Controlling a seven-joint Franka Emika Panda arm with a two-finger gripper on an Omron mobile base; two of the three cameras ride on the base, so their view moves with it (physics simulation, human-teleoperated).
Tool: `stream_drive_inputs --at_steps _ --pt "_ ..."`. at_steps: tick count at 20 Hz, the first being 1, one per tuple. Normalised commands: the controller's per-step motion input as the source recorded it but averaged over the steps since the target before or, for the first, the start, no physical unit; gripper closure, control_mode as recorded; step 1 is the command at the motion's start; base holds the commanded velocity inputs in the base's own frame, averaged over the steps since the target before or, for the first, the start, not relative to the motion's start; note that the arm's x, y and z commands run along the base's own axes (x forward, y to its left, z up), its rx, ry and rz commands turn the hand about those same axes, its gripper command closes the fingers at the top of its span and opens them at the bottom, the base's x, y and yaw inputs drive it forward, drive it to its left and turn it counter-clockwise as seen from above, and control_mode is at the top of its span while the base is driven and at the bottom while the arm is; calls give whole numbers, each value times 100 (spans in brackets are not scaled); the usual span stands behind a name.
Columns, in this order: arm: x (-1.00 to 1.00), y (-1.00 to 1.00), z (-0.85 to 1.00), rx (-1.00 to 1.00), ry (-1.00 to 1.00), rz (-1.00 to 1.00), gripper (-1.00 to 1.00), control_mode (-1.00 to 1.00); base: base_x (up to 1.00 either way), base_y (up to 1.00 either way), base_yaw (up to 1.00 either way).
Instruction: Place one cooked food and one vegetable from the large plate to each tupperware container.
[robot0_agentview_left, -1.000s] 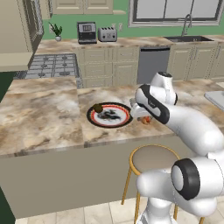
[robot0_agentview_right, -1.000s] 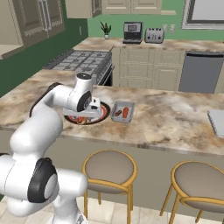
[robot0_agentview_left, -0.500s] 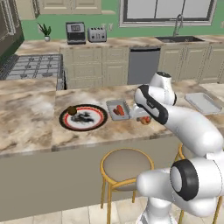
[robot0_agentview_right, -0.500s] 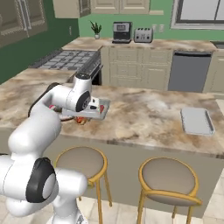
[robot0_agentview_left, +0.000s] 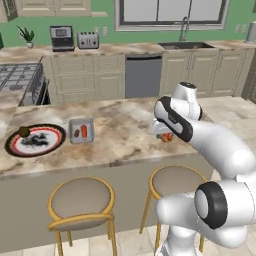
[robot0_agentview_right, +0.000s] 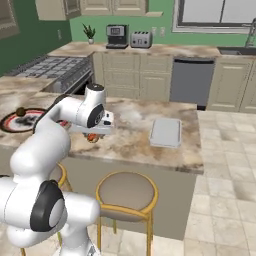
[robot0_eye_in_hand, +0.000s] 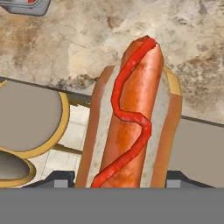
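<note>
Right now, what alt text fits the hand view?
A hot dog in a bun with a ketchup squiggle is held in the gripper, above the marble counter's edge, with a round stool seat below.

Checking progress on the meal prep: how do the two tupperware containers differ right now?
The container beside the large plate, the near container, already holds red and orange food; the far container looks bare. The near one sits beside the plate; the far one lies apart, beyond the gripper holding the hot dog. Both are shallow grey trays.
</note>
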Motion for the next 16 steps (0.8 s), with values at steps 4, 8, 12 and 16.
stream_drive_inputs --at_steps 4,8,12,16 --pt "0 0 0 0 0 0 100 100 23 -100 0" --pt "0 0 0 0 0 0 100 100 22 -99 0" --pt "0 0 0 0 0 0 100 100 29 -60 0" --pt "0 0 0 0 0 0 100 100 38 -12 0"
